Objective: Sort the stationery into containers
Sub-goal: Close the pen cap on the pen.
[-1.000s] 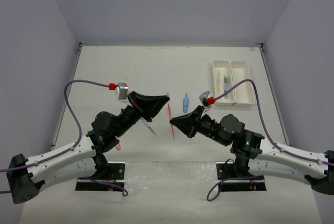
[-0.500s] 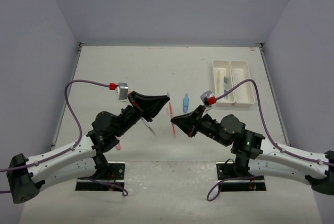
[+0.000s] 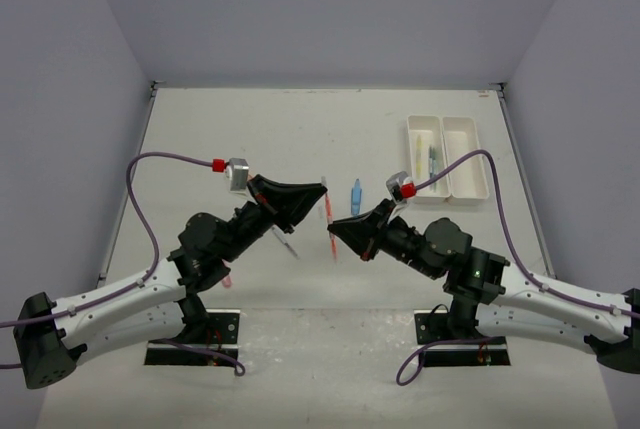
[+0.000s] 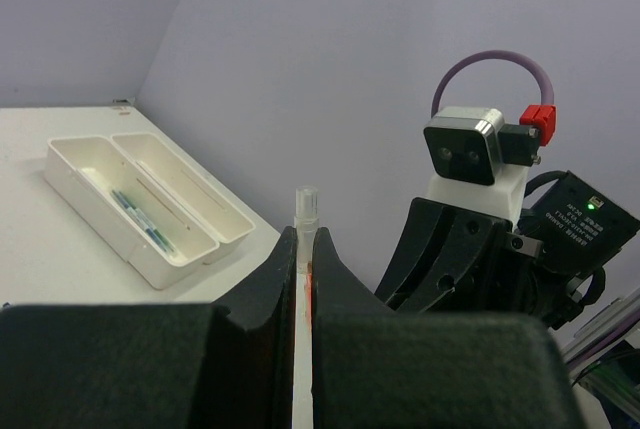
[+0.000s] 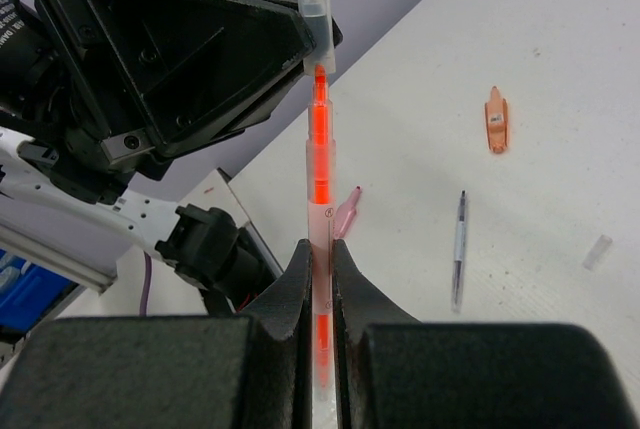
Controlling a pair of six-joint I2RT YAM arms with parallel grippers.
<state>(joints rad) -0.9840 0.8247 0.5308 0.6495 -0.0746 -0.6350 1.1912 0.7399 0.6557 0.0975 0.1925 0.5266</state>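
Above the table (image 3: pixel 250 129), the left gripper (image 3: pixel 321 190) and right gripper (image 3: pixel 331 232) both clamped one orange pen (image 3: pixel 326 211) — apparently a handover. The next move called for the left letting go, freeing the right to reach the far-right trays (image 3: pixel 447 157).

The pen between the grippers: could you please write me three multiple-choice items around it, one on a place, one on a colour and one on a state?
1. Where do the white trays stand in the top view?
A. far right
B. far left
C. between the arm bases

2. What colour is the core of the pen?
A. green
B. orange
C. black

3. How do the left gripper and right gripper stand?
A. both open
B. only the left shut
C. both shut on the pen

1 A: they lie at the far right of the top view.
2 B: the right wrist view shows orange inside a clear barrel.
3 C: each wrist view shows its fingers closed on the pen.
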